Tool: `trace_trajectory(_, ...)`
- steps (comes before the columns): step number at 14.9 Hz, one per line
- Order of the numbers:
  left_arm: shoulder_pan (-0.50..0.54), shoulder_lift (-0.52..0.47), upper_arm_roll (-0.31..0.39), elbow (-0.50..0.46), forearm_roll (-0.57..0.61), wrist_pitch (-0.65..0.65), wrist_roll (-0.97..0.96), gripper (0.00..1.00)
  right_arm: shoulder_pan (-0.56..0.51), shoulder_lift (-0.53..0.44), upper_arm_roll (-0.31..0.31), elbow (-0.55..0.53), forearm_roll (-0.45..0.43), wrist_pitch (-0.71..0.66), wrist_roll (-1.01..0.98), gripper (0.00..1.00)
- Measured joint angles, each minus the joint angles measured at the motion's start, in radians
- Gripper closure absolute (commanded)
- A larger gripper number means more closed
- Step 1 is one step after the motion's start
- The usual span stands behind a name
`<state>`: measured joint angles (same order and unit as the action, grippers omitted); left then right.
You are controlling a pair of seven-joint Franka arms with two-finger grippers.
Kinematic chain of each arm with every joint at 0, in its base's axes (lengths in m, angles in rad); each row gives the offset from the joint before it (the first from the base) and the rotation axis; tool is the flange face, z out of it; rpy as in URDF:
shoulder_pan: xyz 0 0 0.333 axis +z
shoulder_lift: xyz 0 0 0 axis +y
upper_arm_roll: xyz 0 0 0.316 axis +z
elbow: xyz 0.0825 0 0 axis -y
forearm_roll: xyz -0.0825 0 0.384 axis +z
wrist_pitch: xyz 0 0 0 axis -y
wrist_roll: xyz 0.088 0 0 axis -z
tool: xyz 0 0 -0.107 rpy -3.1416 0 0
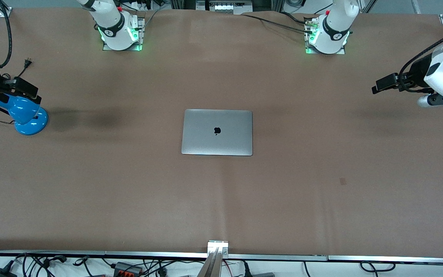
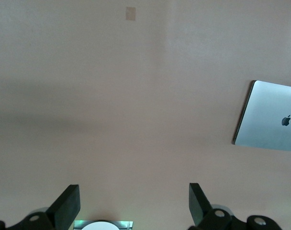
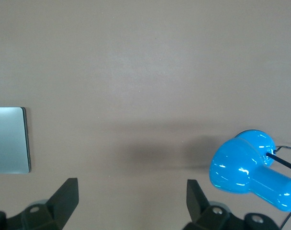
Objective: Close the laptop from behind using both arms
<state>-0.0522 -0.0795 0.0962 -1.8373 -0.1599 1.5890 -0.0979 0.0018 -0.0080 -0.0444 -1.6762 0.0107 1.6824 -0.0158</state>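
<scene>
Silver laptop [image 1: 217, 132] lies shut mid-table, well apart from both spread pincers: left pincer [image 2: 133, 206], right pincer [image 3: 131, 201].

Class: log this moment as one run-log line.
laptop: closed, mid-table | left gripper: open, over bare table | right gripper: open, beside blue lamp

one laptop [image 1: 217, 132], lid shut, lies on one brown table [image 1: 321, 184]. one blue lamp [image 1: 27, 114] sits by the right gripper [image 3: 131, 201]. two grippers in all, the left gripper [image 2: 134, 203] too, each with two spread fingers.
</scene>
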Motion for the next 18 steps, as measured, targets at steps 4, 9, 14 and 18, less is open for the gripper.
trace_trajectory(4,-0.015,0.0,-0.009,0.0,0.001,0.0,0.005,0.0,-0.008,0.0,0.001,0.0,-0.001,0.0,0.0,0.0)
trace_trajectory(9,-0.02,-0.001,-0.035,0.004,0.027,0.0,0.007,0.0,-0.028,0.0,0.016,-0.001,-0.001,-0.001,-0.002,0.0)
trace_trajectory(14,-0.02,-0.001,-0.036,0.005,0.034,0.0,0.009,0.0,-0.029,0.0,0.017,-0.004,-0.001,-0.007,-0.002,0.0)
trace_trajectory(18,-0.02,-0.001,-0.042,0.006,0.094,0.001,0.01,0.0,-0.029,0.0,0.017,-0.004,-0.001,-0.012,-0.002,0.0)
